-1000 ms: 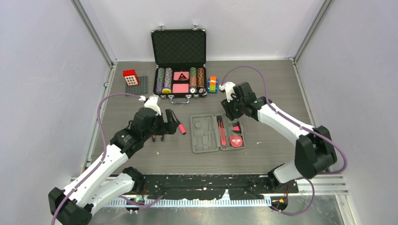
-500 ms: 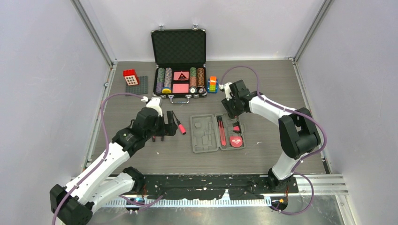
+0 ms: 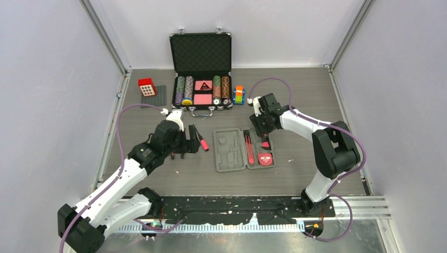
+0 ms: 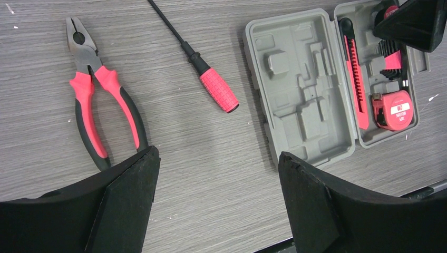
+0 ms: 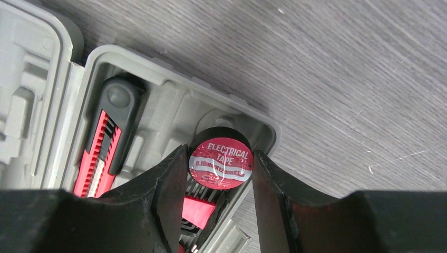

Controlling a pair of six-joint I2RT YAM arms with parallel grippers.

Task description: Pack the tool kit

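The grey tool kit case [image 3: 227, 153] lies open mid-table. Its right half holds a red knife [image 4: 354, 74], a tape measure [image 4: 392, 108] and a red hex-key holder [image 5: 203, 211]. My right gripper [image 5: 220, 163] is shut on a roll of electrical tape [image 5: 221, 158], just over the far right corner of the case [image 5: 174, 87]. The red-handled screwdriver [image 4: 216, 88] and pliers [image 4: 95, 113] lie on the table left of the case [image 4: 300, 79]. Above them my left gripper [image 4: 219, 155] hangs open and holds nothing.
A black poker-chip case [image 3: 201, 58] stands open at the back. A red brick on a dark baseplate [image 3: 147, 87] sits to its left, a coloured block stack [image 3: 239, 95] to its right. Walls close in the table's left, right and back.
The right arm's elbow has swung in, while its gripper stays with the tape over the case's far right corner. The left gripper has barely moved.
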